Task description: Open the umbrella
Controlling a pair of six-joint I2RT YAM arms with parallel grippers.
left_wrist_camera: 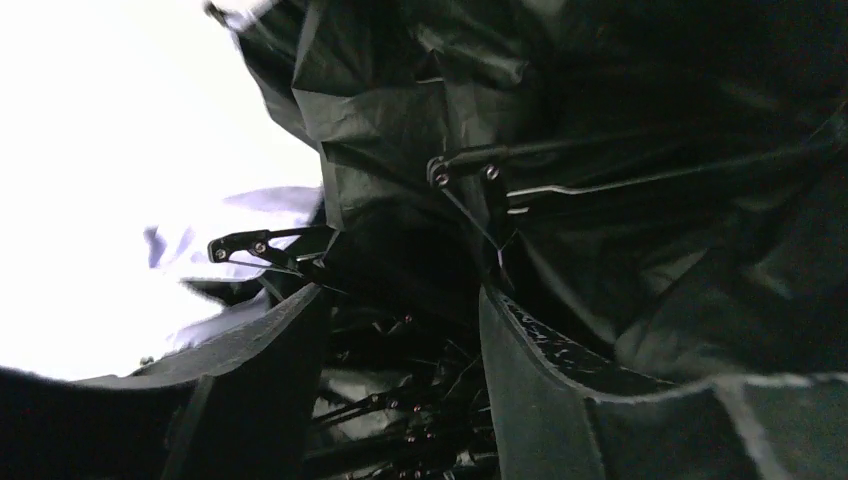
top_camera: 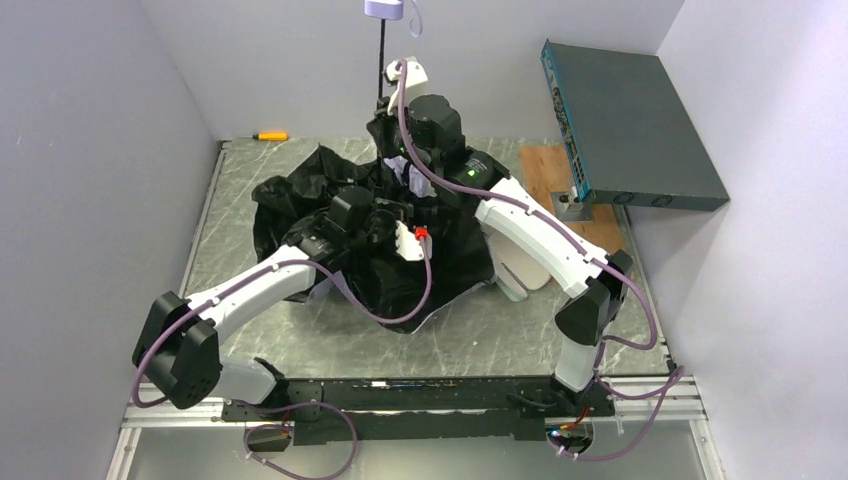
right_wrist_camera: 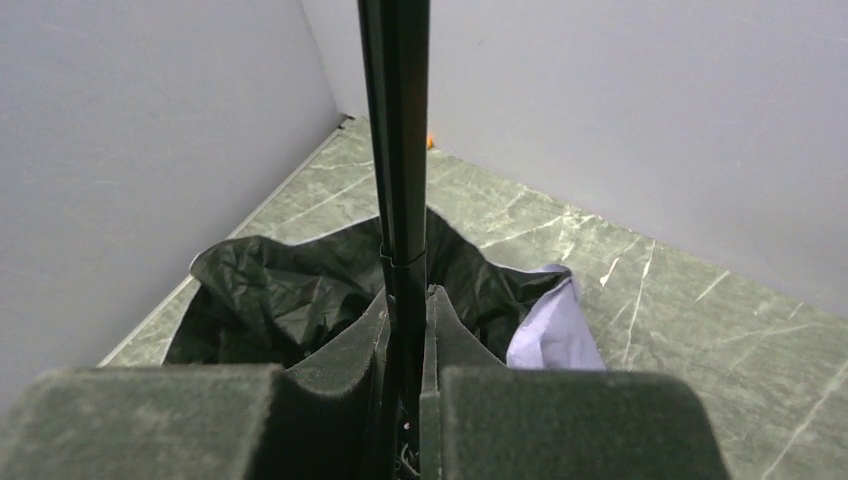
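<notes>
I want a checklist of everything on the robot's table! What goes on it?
Surface: green marbled table, its middle covered by the umbrella.
Job's things: umbrella crumpled, black lining up, not spread; shaft sticks up, handle at its top end.
Clutter: screwdriver at the far left edge; pale case under the right arm; wooden board.
Grippers: right gripper fingers shut on the shaft; left gripper fingers apart among the ribs.
Cables: purple cables run along both arms; one loop sags over the umbrella.
Surroundings: grey walls; dark box at far right.
</notes>
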